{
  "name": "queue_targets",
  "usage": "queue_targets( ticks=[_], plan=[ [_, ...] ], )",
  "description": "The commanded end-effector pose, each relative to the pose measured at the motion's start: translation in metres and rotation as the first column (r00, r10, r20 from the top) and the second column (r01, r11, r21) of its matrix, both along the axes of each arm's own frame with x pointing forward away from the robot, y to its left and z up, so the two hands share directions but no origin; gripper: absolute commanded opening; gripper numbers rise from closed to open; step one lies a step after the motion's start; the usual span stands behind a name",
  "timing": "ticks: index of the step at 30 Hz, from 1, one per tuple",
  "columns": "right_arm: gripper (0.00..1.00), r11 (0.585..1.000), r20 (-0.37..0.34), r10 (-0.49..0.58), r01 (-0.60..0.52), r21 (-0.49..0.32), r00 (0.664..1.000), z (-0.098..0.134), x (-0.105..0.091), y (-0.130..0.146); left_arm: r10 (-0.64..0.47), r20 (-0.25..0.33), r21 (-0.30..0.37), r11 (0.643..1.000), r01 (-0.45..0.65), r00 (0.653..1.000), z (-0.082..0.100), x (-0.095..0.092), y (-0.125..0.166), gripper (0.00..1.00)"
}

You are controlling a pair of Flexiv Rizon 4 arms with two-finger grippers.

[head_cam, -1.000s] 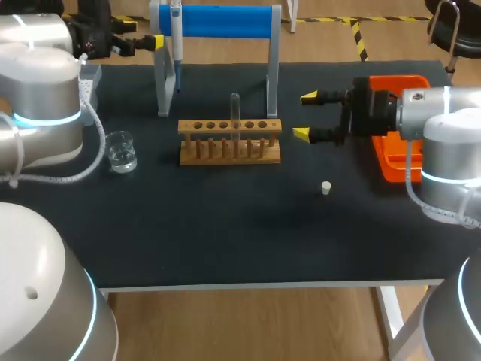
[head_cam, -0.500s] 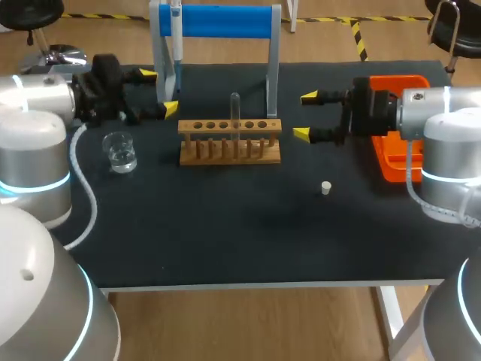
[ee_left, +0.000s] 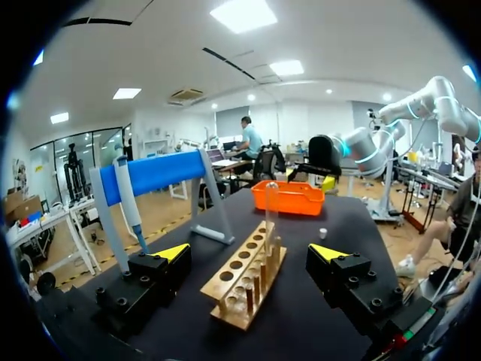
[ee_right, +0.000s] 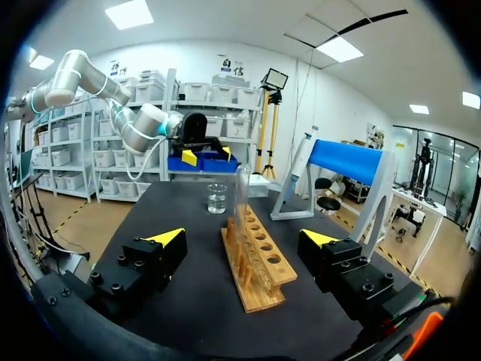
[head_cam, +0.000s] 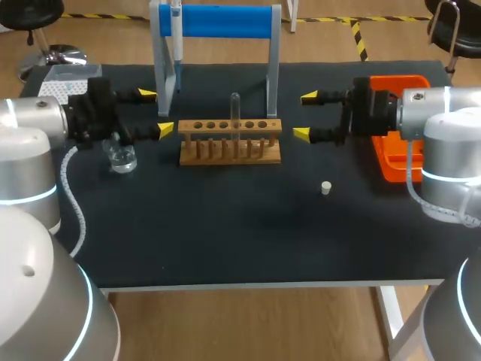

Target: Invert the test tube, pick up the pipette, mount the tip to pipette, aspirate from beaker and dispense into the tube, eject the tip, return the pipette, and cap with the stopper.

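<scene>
Left jaws: wide apart, holding and touching nothing. They sit just off the left end of the wooden rack (head_cam: 230, 141), yellow fingertips (head_cam: 164, 129) aimed along the rack's length. The left wrist view shows the rack ahead of the gap, not within it.

Right jaws: wide apart, likewise empty. They sit near the rack's right end, fingertips (head_cam: 301, 135) aimed back at the rack. The two sets face each other with the rack between.

Test tube (head_cam: 235, 113): standing in a hole near the rack's middle, long axis vertical, upper part clear of the wood. Which end is up, I cannot tell.

Rack: long axis runs left to right across the black desk (head_cam: 225, 226).

Pipette (head_cam: 176, 37): hanging on the blue-barred stand (head_cam: 218, 21) behind the rack, toward the stand's left post, long axis vertical, nose down.

Beaker (head_cam: 120, 153): upright on the desk, left of the rack, below the left arm.

Stopper (head_cam: 326, 188): small and white, alone on the desk, right of and in front of the rack.

Orange tray (head_cam: 391, 165): well right of the rack, partly hidden by the right arm.
</scene>
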State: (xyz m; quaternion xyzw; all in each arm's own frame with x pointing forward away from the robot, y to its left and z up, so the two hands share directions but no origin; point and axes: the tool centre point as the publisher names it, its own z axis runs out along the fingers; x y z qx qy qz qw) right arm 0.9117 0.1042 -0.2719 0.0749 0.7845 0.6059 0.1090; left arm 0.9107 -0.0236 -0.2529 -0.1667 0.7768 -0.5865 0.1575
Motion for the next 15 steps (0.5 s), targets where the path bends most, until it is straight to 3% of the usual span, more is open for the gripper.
queue_targets(
  ticks=[1, 15],
  plan=[
    [1.0, 1.0, 0.001, -0.003, 0.003, -0.001, 1.0, -0.0001, -0.0007, 0.0006, -0.014, -0.017, 0.016, 1.0, 0.014, 1.0, -0.0054, 0.0044, -0.0019, 1.0],
    [1.0, 1.0, 0.001, -0.003, 0.003, -0.001, 1.0, -0.0001, -0.0007, 0.0006, -0.022, -0.015, 0.015, 1.0, 0.023, 1.0, -0.0061, 0.0031, -0.0029, 1.0]
  ],
)
